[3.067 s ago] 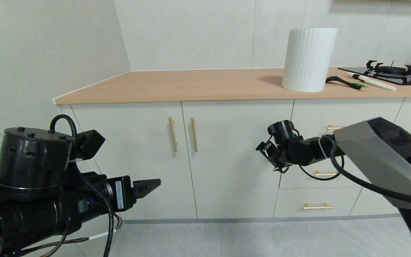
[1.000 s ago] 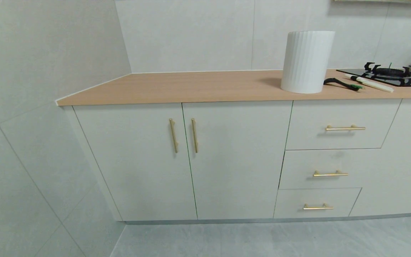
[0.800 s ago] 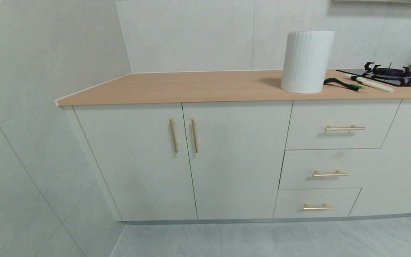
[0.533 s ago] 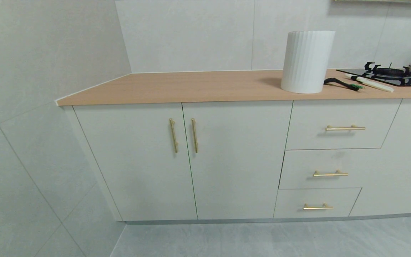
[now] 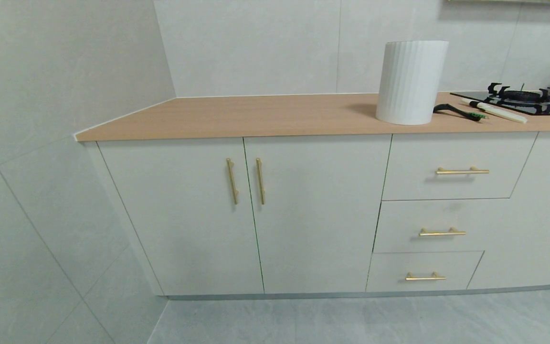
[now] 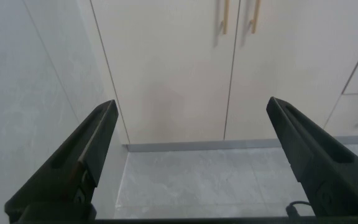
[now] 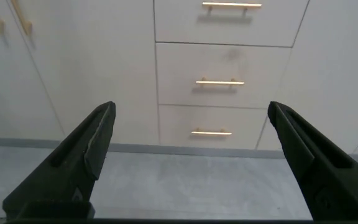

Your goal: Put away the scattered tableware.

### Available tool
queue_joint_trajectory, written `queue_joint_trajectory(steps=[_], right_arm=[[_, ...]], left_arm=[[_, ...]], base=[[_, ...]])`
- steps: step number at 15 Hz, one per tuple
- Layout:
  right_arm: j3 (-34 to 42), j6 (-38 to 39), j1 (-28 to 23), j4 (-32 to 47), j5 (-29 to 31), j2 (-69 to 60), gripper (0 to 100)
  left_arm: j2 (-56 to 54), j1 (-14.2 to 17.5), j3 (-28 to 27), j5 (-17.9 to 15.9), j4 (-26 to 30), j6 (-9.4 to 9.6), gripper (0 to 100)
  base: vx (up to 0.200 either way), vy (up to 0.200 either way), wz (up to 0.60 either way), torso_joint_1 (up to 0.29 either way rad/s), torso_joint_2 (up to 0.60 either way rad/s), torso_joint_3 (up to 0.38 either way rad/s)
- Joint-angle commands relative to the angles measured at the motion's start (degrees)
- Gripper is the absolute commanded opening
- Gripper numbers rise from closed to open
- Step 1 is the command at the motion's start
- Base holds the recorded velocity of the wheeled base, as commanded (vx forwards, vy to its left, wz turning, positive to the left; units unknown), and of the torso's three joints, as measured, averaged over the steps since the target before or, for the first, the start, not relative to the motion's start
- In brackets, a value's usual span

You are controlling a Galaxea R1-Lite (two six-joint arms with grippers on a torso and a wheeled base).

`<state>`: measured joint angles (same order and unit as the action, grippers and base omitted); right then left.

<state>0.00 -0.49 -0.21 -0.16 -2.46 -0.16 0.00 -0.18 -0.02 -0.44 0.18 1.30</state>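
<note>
On the counter (image 5: 256,114), at about 1 o'clock from the robot, stands a tall ribbed white container (image 5: 411,81). Two pieces of tableware lie flat at its 3 o'clock. A black-handled utensil (image 5: 457,112) lies just beside the container's base. A cream-coloured utensil (image 5: 497,111) is a little farther along, with one end appearing to rest on the edge of the gas hob (image 5: 523,98). What kind of utensil each one is cannot be made out.

Both pieces look slim, stiff and light, so weight should be no concern. The hard part is likely to be that they lie low against the counter and may slide or roll when pinched. The best place to grip is probably mid-handle, across the narrow width and from above. The container looks like the place to drop them, and it may tip if knocked.

The left end effector (image 6: 190,106) is spread wide and holds nothing. It is held low and aimed at the foot of the cabinet doors (image 6: 166,62) and the floor (image 6: 191,180). The right end effector (image 7: 190,106) is likewise wide open and empty, and it faces the drawers (image 7: 222,74). Both are well below the counter.
</note>
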Motion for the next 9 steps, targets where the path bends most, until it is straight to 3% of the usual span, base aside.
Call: queue_joint_trajectory(steps=[1,3,9], right_arm=[[0.00,0.66,0.03,0.25,0.00,0.16,100],[0.00,-0.39,0.03,0.16,-0.17,0.16,100],[0.00,-0.65,0.03,0.16,-0.26,0.16,100]], left_arm=[[0.00,0.01,0.02,0.00,-0.01,-0.78,100],[0.00,0.01,0.02,0.09,-0.01,-1.48,100],[0.00,0.01,0.02,0.00,-0.01,-1.22,100]], base=[[0.000,0.000,0.00,0.000,0.00,0.000],[0.000,0.000,0.00,0.000,0.00,0.000],[0.000,0.000,0.00,0.000,0.00,0.000]])
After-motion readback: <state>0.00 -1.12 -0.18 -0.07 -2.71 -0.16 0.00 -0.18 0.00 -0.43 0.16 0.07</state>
